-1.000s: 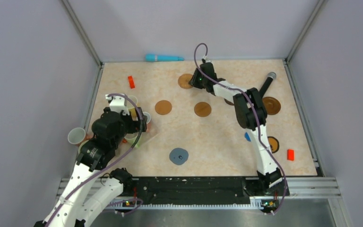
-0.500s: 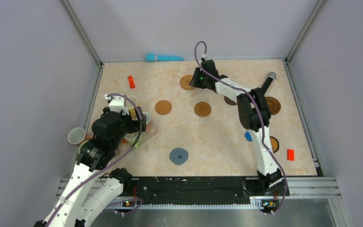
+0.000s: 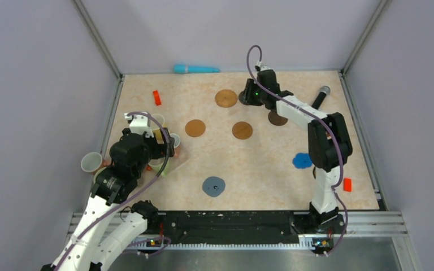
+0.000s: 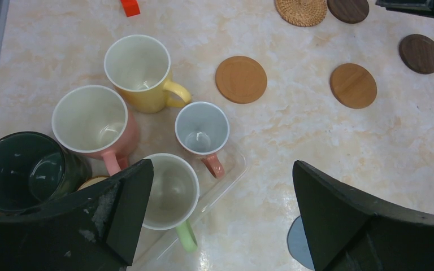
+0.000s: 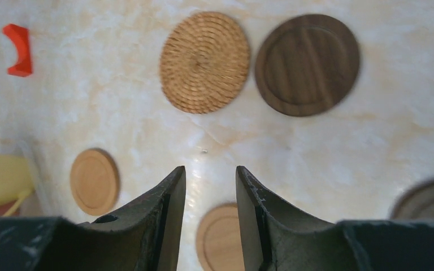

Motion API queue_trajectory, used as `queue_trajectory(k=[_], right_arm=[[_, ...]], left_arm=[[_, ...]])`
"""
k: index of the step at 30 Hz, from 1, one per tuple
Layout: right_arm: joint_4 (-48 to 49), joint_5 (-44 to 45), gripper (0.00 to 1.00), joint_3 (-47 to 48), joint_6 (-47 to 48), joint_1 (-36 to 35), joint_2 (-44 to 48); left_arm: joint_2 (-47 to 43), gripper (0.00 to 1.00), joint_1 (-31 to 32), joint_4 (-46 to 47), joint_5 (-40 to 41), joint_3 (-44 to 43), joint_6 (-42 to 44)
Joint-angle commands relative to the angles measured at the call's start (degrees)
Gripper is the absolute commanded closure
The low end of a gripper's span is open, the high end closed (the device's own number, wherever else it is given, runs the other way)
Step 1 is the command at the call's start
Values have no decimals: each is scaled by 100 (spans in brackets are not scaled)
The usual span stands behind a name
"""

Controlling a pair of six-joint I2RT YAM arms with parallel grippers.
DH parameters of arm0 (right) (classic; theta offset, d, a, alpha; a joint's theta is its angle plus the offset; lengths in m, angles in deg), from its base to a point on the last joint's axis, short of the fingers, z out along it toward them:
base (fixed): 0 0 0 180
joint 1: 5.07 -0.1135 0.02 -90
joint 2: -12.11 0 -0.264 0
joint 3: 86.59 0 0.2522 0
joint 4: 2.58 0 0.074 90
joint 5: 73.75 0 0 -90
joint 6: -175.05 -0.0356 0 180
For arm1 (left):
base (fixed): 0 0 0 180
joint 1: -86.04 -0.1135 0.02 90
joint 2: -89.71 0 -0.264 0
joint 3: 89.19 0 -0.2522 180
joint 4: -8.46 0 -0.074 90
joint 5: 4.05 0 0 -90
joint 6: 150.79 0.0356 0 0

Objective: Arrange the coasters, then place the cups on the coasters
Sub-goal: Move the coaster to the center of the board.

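Several cups huddle at the left: a yellow cup (image 4: 138, 68), a pink cup (image 4: 93, 121), a small pale cup with an orange handle (image 4: 202, 129), a green-handled cup (image 4: 169, 189) and a dark cup (image 4: 20, 169). My left gripper (image 4: 221, 165) hangs open above them, holding nothing. A woven coaster (image 5: 204, 62) and a dark wooden coaster (image 5: 307, 64) lie side by side at the back. My right gripper (image 5: 210, 169) hovers above the table near them, open and empty. Two tan coasters (image 3: 195, 127) (image 3: 242, 130), a scalloped blue coaster (image 3: 302, 160) and a grey-blue coaster (image 3: 213, 186) lie further forward.
A clear plastic tray (image 4: 229, 172) sits under some cups. Red blocks lie at the back left (image 3: 157, 97) and front right (image 3: 347, 184). A black microphone (image 3: 319, 97) lies at the back right and a teal object (image 3: 195, 69) against the back wall. Another dark coaster (image 3: 277, 118) sits under the right arm.
My right arm has swung to the right, off the woven coaster, and its jaws have widened. The blue coaster has come into view. The left arm has not moved.
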State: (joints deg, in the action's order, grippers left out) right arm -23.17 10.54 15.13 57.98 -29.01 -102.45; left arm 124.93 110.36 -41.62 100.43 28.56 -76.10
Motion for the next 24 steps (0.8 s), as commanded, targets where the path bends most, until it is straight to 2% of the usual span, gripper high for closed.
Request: queue_trajectory(k=[1, 4, 10, 24], right_arm=[[5, 605, 62, -580, 420, 460, 593], [-86, 759, 64, -879, 509, 846, 683], [133, 233, 71, -1410, 511, 1403, 825], [286, -76, 74, -1773, 497, 1495, 619]], left_arm=[[-49, 1, 11, 153, 32, 0, -60], [-56, 1, 11, 155, 15, 3, -60], [-95, 1, 11, 165, 13, 14, -54], [-94, 2, 5, 176, 26, 15, -51]])
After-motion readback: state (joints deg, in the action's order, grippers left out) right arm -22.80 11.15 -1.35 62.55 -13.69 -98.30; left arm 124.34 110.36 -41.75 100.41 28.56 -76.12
